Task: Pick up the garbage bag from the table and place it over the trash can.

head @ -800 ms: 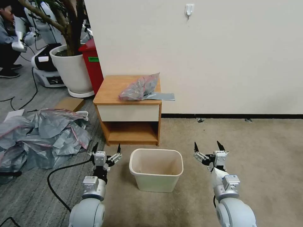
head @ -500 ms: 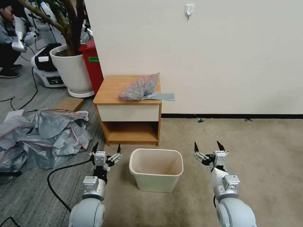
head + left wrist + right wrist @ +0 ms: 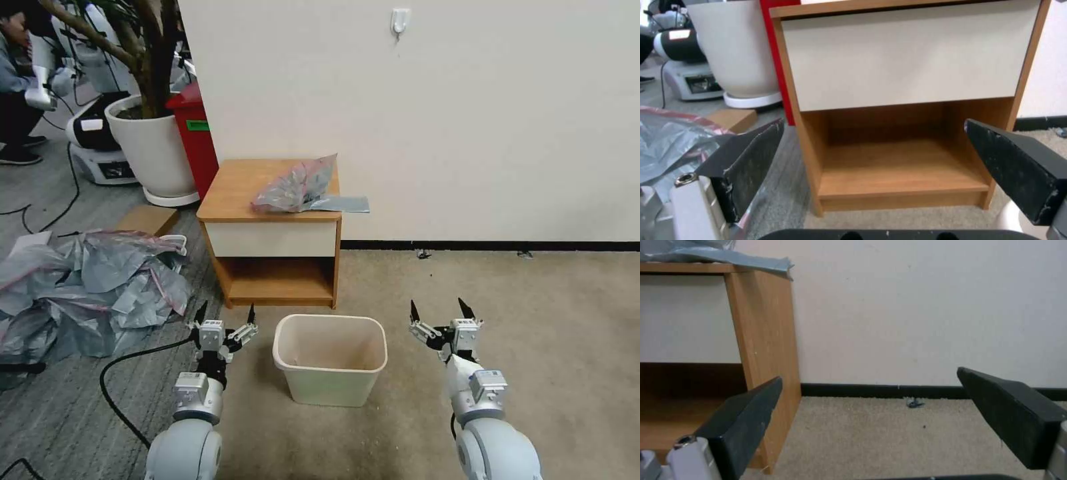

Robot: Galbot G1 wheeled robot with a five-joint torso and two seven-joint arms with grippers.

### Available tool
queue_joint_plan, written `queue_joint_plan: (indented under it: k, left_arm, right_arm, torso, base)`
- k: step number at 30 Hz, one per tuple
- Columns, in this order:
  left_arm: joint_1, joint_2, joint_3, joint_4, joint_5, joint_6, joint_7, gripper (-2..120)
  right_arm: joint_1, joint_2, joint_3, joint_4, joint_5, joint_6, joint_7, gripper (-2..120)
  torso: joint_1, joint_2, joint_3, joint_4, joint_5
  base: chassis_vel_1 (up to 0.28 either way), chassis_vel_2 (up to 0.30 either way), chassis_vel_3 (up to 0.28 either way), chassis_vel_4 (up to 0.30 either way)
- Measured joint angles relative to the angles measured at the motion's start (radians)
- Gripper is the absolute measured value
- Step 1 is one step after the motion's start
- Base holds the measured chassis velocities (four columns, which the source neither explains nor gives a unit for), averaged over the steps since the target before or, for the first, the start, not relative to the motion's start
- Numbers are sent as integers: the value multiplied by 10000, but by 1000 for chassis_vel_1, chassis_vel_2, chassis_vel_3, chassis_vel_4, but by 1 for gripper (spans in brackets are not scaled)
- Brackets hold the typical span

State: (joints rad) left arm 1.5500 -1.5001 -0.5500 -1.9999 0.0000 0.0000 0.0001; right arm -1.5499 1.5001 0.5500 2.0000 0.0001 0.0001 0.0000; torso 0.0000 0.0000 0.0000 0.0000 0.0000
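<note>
The garbage bag (image 3: pixel 300 187), translucent grey with a pink-red rim, lies crumpled on the right half of the table (image 3: pixel 230 193), one grey flap hanging past the right edge; that flap (image 3: pixel 729 256) also shows in the right wrist view. The cream trash can (image 3: pixel 330 360) stands on the carpet in front of the table. My left gripper (image 3: pixel 225 313) is open, low, left of the can, facing the table's shelf (image 3: pixel 893 176). Open too, my right gripper (image 3: pixel 438 309) hangs to the right of the can, empty.
A heap of grey plastic bags (image 3: pixel 87 287) lies on the floor at left. A big white plant pot (image 3: pixel 150 143) and a red bin (image 3: pixel 197 140) stand behind the table's left side. A wall (image 3: pixel 467 120) backs the table. A black cable (image 3: pixel 113 383) runs by my left arm.
</note>
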Motion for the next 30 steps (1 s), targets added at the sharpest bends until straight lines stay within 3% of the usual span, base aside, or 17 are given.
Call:
queue_joint_plan:
  k: [14, 17, 19, 20, 23, 24, 26, 30]
  left_arm:
    - [100, 11, -12, -142, -72, 56, -19, 100]
    - [589, 84, -106, -824, -429, 371, -149, 100]
    - [1201, 172, -215, -1690, -878, 780, -315, 100]
    - [1201, 172, -215, -1690, -878, 780, -315, 100]
    - [2148, 326, -386, -2987, -1566, 1291, -559, 100]
    - [2148, 326, -386, -2987, -1566, 1291, -559, 100]
    - [2501, 577, -474, -3008, -1793, 426, -412, 100]
    - [2559, 670, -518, -2956, -1860, 160, -327, 100]
  right_arm:
    - [-116, 44, 5, 356, 48, -291, 2, 100]
    - [-369, 155, 24, 1094, 182, -917, 23, 100]
    - [-673, 290, 46, 1989, 346, -1676, 64, 100]
    - [-673, 290, 46, 1989, 346, -1676, 64, 100]
    - [-1117, 471, 86, 3258, 597, -2666, 120, 100]
    - [-1117, 471, 86, 3258, 597, -2666, 120, 100]
    - [-1321, 193, 98, 3574, 925, -1935, 213, 100]
    - [-1313, 96, 57, 3511, 1099, -1390, 264, 100]
  torso:
    - [0, 0, 1, -2, 0]
    - [0, 0, 0, -1, 2]
    - [0, 0, 0, 2, 0]
    - [0, 0, 0, 2, 0]
    - [0, 0, 0, 3, 0]
    - [0, 0, 0, 3, 0]
    - [0, 1, -1, 2, -8]
    - [0, 1, -2, 1, 2]
  base:
    - [0, 0, 0, 0]
    - [0, 0, 0, 0]
    - [0, 0, 0, 0]
    - [0, 0, 0, 0]
    - [0, 0, 0, 0]
    - [0, 0, 0, 0]
    - [0, 0, 0, 0]
    - [0, 0, 0, 0]
